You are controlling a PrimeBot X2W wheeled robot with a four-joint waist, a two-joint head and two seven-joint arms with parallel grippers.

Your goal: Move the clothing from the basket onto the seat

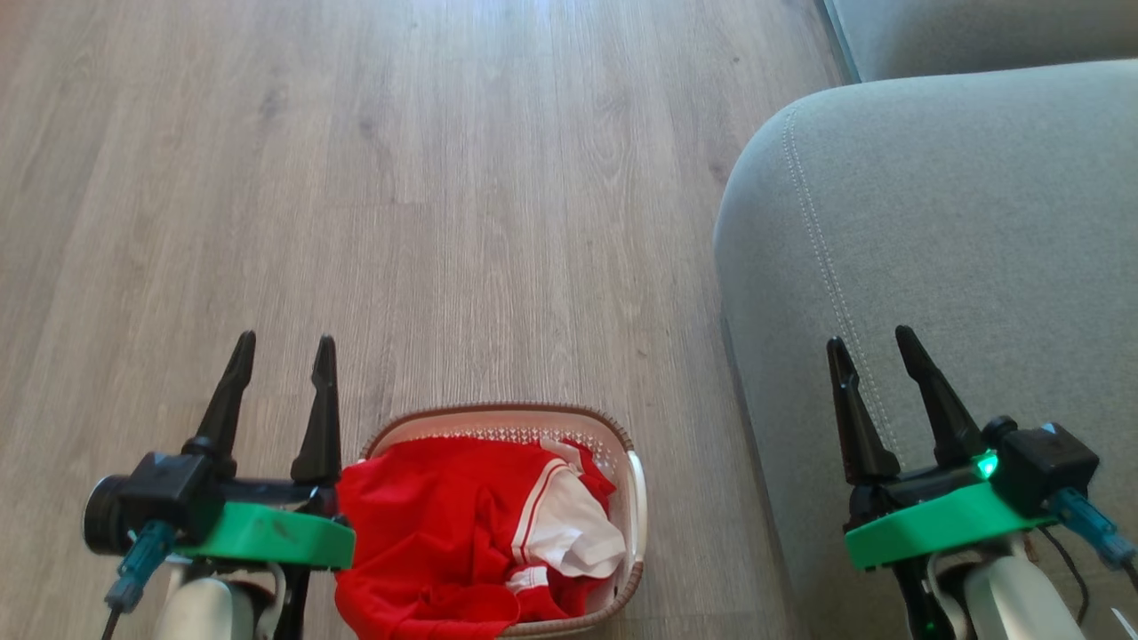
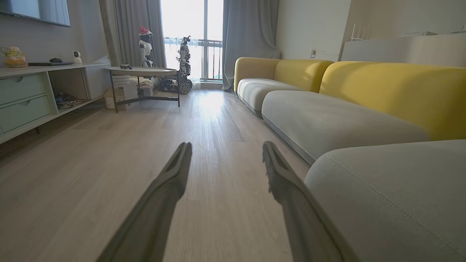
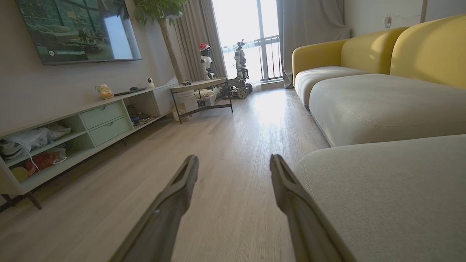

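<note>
A pale wood floor (image 1: 444, 178) is being lit by daylight from a tall window (image 2: 198, 22), which is being flanked by grey curtains (image 2: 251, 40). Two robot figures (image 2: 145, 43), one in a red hat, are being kept before the glass. A round table (image 2: 143, 71) is being stood near them, with boxes (image 2: 120, 96) being stored beneath. A TV (image 3: 78, 29) is being carried on the wall above a long cabinet (image 3: 105, 122), where a yellow toy (image 3: 105, 91) and a small white camera (image 2: 76, 56) are being displayed. A plant (image 3: 160, 9) is being kept beside the curtains, and yellow backrests (image 2: 393, 91) are being lined along the right wall
</note>
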